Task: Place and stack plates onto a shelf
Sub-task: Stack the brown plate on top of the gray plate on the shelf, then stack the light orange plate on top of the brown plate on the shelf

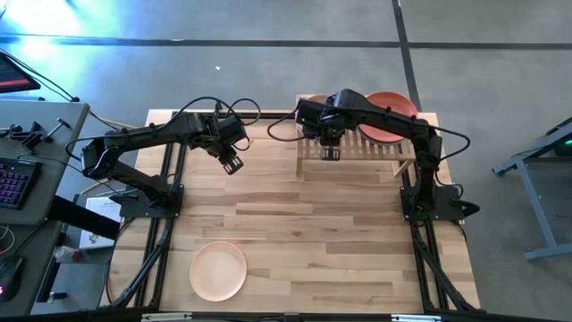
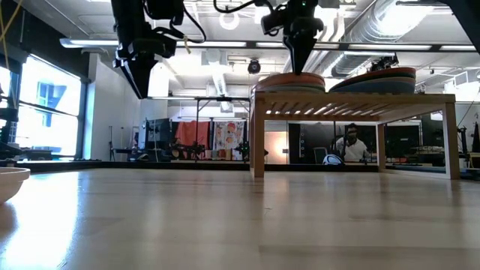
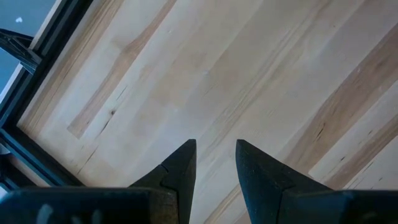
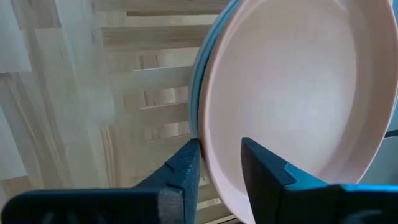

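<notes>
The light-wood slatted shelf point(image 1: 362, 150) point(image 2: 352, 101) stands at the table's far right and carries two plate stacks. The right stack has an orange-red plate point(image 1: 393, 109) point(image 2: 379, 73) on top. The left stack is topped by a pink plate point(image 4: 292, 87) point(image 2: 289, 78) lying on a bluish one point(image 4: 196, 93). My right gripper point(image 1: 328, 148) point(image 2: 301, 66) point(image 4: 221, 165) points down on the pink plate's rim. My left gripper point(image 1: 232, 164) point(image 2: 142, 86) point(image 3: 216, 163) hangs open above bare tabletop, left of the shelf. A peach plate point(image 1: 219, 271) point(image 2: 7, 184) rests on its base near the table's near edge. My right gripper is open around the pink plate's rim point(image 4: 210, 155) on the side toward the table's near edge, with one finger point(image 4: 264, 165) over the plate's inside and one finger point(image 4: 183, 165) outside. The fingers come from above, pointing down. The plate lies flat on the left stack.
Bare wooden tabletop point(image 1: 322, 224) spreads between the shelf and the peach plate. Dark arm bases point(image 1: 147, 201) point(image 1: 433, 201) stand at the left and right edges. Beyond the table, a person point(image 2: 349, 142) sits in the room, seen under the shelf.
</notes>
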Motion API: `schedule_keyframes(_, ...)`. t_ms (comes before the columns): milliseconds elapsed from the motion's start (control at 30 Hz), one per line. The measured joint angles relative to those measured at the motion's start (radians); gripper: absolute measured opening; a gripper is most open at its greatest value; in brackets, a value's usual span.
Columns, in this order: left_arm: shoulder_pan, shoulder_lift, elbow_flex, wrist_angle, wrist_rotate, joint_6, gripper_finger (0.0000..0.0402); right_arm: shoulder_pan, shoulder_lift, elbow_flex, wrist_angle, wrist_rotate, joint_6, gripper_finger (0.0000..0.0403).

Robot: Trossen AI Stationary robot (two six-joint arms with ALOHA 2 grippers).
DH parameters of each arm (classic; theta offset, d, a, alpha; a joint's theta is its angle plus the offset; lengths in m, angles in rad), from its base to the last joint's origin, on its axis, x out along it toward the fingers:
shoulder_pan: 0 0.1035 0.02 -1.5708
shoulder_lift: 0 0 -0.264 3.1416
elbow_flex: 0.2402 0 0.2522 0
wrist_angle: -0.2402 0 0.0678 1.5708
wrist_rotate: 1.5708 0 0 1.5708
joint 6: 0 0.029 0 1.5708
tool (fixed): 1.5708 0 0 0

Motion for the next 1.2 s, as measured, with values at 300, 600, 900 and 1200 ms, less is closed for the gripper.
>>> schedule_keyframes(300, 0.000, 0.000, 0.000, -0.001, 0.054, 0.000, 0.0101, 0.053, -0.018, 0.002, 0.000, 0.063, 0.037, 0.0094)
schedule_keyframes(600, 0.000, 0.000, 0.000, -0.003, 0.057, 0.001, 0.0101, 0.016, -0.018, 0.002, 0.002, -0.024, 0.075, 0.0094)
schedule_keyframes(900, 0.000, 0.000, 0.000, -0.002, 0.054, 0.003, 0.0101, -0.033, -0.017, 0.018, 0.015, -0.042, 0.075, 0.0094)
schedule_keyframes(1200, 0.000, 0.000, 0.000, 0.000, 0.053, 0.011, 0.0101, -0.136, 0.016, 0.015, 0.046, -0.104, 0.087, 0.0094)
